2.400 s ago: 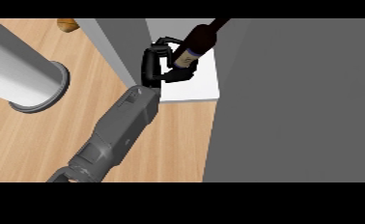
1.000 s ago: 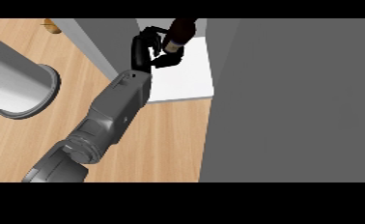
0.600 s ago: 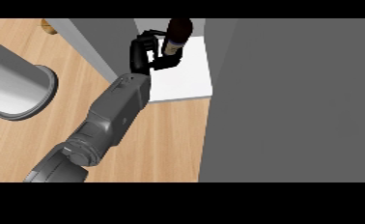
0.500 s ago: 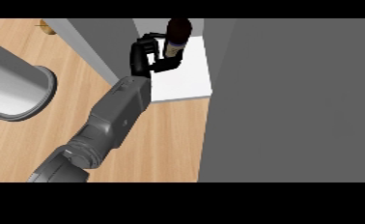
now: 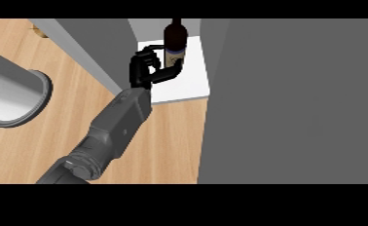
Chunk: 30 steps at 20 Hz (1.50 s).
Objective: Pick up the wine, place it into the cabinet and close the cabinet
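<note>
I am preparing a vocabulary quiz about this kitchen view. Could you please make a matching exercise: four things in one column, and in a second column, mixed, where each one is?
Things:
1. dark wine bottle
2. black hand
3. grey metal pot
4. white cabinet shelf

Places:
A. at the view's left edge
B. curled beside the bottle
C. under the bottle
D. upright inside the cabinet

Pairs: 1-D, 2-B, 3-A, 4-C

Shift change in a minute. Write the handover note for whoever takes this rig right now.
One hand shows, fingers curled round the wine bottle; which side it belongs to is unclear. The other hand is out of view.
The bottle stands upright around the middle of the cabinet's white shelf.
The cabinet door is open.
Done: bottle picked up and brought into the cabinet.
Left: let go, draw the arm out, shut the door.
</note>
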Motion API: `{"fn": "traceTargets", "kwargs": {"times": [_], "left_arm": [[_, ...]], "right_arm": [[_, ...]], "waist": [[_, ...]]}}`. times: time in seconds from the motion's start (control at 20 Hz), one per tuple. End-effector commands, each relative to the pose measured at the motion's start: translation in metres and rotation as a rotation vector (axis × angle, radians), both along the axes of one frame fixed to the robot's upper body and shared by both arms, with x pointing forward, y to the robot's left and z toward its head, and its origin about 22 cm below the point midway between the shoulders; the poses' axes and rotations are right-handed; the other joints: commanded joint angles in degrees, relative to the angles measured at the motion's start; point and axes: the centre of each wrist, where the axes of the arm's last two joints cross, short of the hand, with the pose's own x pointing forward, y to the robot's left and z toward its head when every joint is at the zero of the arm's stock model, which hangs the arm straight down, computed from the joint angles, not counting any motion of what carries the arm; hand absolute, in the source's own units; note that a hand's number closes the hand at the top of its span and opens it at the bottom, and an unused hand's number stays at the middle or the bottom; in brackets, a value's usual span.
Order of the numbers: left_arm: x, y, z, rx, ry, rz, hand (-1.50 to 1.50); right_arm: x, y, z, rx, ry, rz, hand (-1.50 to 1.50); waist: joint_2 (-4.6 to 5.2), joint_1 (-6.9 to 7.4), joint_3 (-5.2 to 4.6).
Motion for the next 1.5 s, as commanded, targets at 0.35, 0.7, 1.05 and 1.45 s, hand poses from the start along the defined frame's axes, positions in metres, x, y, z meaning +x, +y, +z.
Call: {"fn": "traceTargets", "kwargs": {"times": [0.35, 0.7, 1.05, 1.45], "left_arm": [[-0.026, 0.015, -0.037, -0.057, 0.052, -0.008, 1.5], [-0.035, 0.019, -0.047, -0.023, 0.057, 0.051, 1.5], [-0.038, 0.019, -0.049, -0.019, 0.041, 0.05, 1.5], [-0.013, 0.001, -0.015, -0.023, 0.02, 0.047, 1.5]], "right_arm": [[0.002, 0.0, -0.003, 0.013, -0.004, 0.048, -1.5], [-0.001, 0.004, -0.005, 0.001, 0.008, 0.086, -1.5], [0.0, 0.004, 0.0, 0.025, -0.003, 0.076, -1.5], [0.0, -0.005, 0.001, 0.023, 0.006, 0.064, -1.5]], "waist": [[0.06, -1.86, -0.06], [0.01, -3.82, -0.12], [0.06, -3.44, -0.16], [-0.05, -3.5, -0.03]]}}
